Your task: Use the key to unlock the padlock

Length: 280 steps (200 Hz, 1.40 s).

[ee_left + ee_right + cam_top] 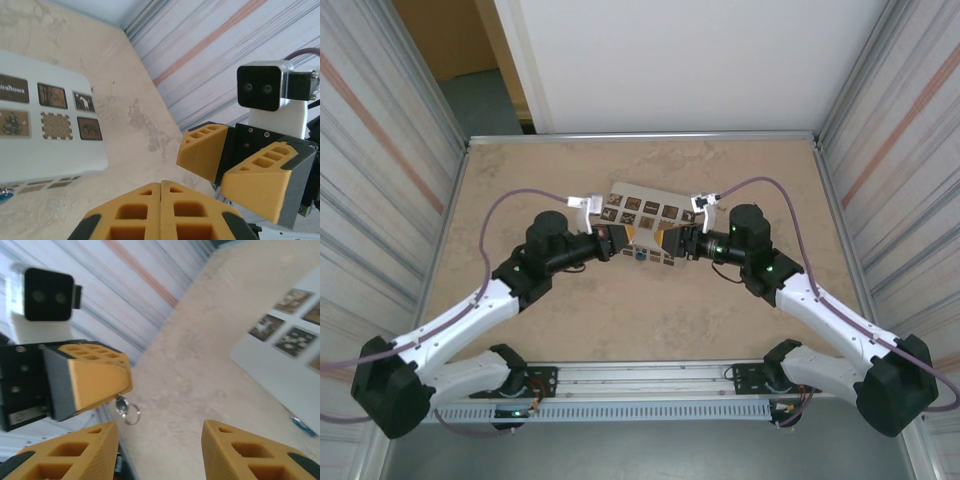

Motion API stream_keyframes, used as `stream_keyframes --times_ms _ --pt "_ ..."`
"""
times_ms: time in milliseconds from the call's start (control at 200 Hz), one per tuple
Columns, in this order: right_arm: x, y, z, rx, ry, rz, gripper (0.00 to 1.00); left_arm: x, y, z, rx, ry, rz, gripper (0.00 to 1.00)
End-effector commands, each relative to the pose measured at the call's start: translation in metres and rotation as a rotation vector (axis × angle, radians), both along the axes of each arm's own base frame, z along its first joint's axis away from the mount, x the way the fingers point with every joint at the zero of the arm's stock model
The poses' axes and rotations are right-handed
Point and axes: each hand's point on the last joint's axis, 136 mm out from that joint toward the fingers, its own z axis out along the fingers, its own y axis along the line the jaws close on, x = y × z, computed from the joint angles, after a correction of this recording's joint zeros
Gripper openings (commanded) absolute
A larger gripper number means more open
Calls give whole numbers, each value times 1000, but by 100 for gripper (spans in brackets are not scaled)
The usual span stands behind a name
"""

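We are starting at the left side of the table (pixel 620 320). The left arm is reaching from its base at the near edge toward the middle of the surface. The left gripper (pixel 613 243) is sitting at the left end of a white board (pixel 642 232) that is lying in the centre of the surface.

In the left wrist view, we are seeing the left gripper's (pixel 161 192) orange fingers (pixel 135 215) pressed flat against each other with no gap.

In the right wrist view, the left gripper (pixel 120 385) is clamping the key (pixel 120 403), which is sticking out under its fingertips. A key ring (pixel 131 415) is hanging from the key, above the surface.

We are noting a small blue-grey item (pixel 640 254) at the near edge of the board, between the two grippers. It is also showing beside the board's (pixel 270 367) edge in the right wrist view (pixel 300 422). It is too small for us to tell whether it is the padlock.

The board (pixel 60 162) is carrying rows of picture cards (pixel 650 207).

The right gripper (pixel 686 243) is sitting at the right end of the board, facing the left gripper. Its jaws are standing apart and holding nothing, as we are seeing in the right wrist view (pixel 157 432) and the left wrist view (pixel 205 172). The right arm is running back to the near right corner of the surface.
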Motion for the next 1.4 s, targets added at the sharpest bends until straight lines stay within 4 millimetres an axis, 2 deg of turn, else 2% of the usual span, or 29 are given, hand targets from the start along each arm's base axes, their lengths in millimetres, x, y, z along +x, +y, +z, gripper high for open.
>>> stream_keyframes --times_ms 0,210,456,897,1122,1398 --pt "-11 12 50 133 -95 106 50 -6 11 17 -30 -101 10 0" --pt "-26 35 62 181 -138 214 59 -17 24 42 -88 -224 25 0" --pt "-38 56 69 202 -166 295 58 -26 25 60 -139 -296 2 0" --pt "-39 73 62 197 -140 321 50 -27 26 65 -166 -305 4 0" --pt "-36 78 65 192 -141 329 43 -28 26 64 -168 -301 1 0" --pt "-36 77 56 184 -128 319 43 -27 27 64 -174 -302 11 0"
